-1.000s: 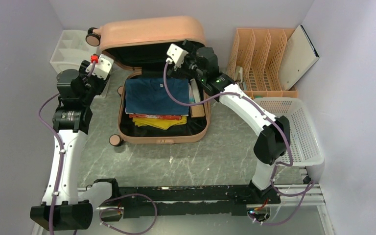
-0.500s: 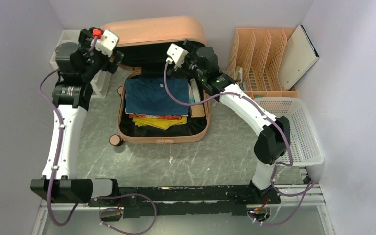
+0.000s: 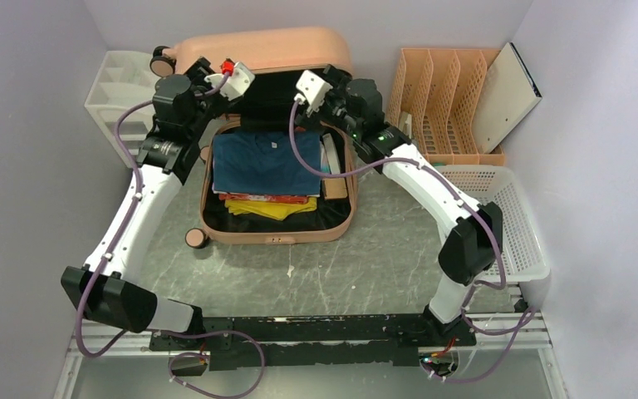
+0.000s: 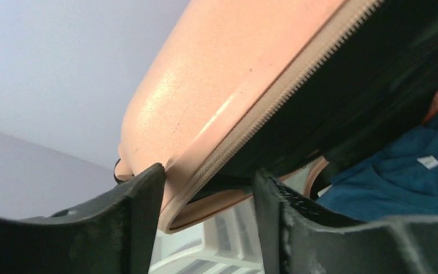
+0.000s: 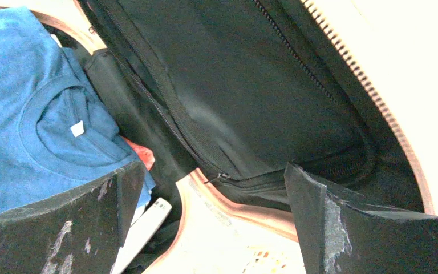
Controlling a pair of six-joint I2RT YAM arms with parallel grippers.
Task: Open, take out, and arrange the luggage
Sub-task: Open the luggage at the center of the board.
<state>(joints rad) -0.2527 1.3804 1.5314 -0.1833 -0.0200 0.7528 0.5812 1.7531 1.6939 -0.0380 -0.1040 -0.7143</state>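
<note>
We see the luggage lying open at the back middle of the table, its lid raised toward the wall. Only the left wrist view shows the lid's zipper rim passing between the spread fingers of the left gripper. Only the right wrist view shows the right gripper, also spread wide, facing the lid's black lining. The blue shirt inside has a white neck tag, and we cannot read anything on it.
</note>
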